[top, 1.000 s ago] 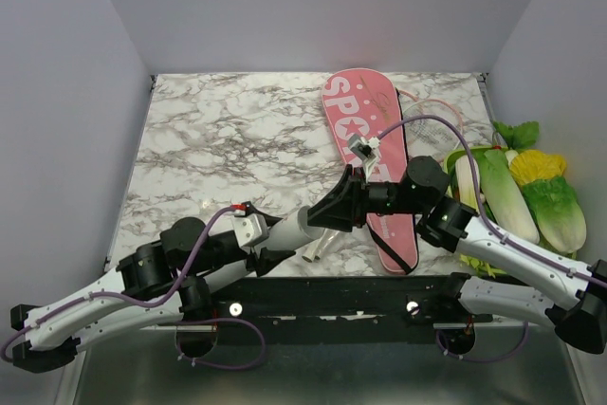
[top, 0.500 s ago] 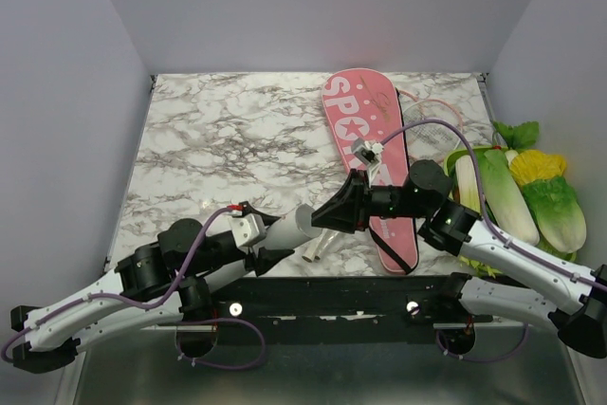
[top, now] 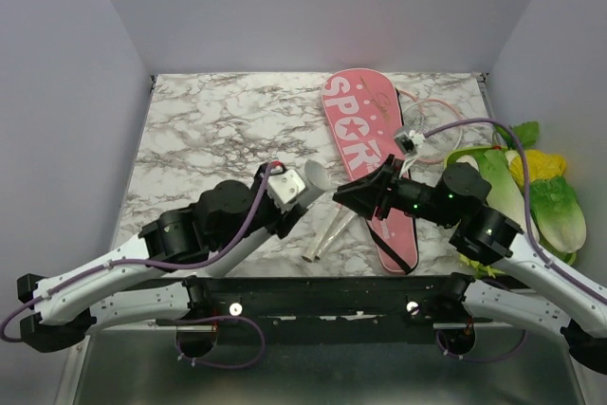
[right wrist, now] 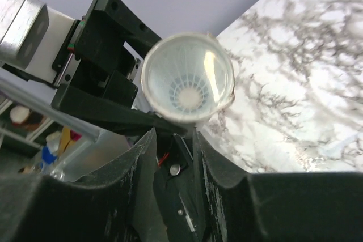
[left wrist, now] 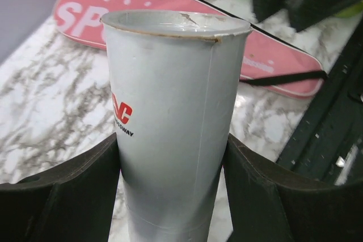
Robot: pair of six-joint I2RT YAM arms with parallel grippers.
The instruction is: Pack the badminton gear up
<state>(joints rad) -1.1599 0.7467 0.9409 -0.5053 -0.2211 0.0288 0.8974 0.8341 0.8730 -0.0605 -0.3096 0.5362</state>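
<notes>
Clamping smooth, seemingly cardboard white tube (left wrist: 176, 123)

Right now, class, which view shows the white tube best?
Left wrist: the white tube fills the frame, logo visible, held by the left gripper. Right wrist shows only its open mouth; top external, just its end and part of its body.

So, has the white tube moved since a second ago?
Yes. Held in the left gripper, the white tube has moved away from the black rail along the near edge, toward the pink bag.
</notes>
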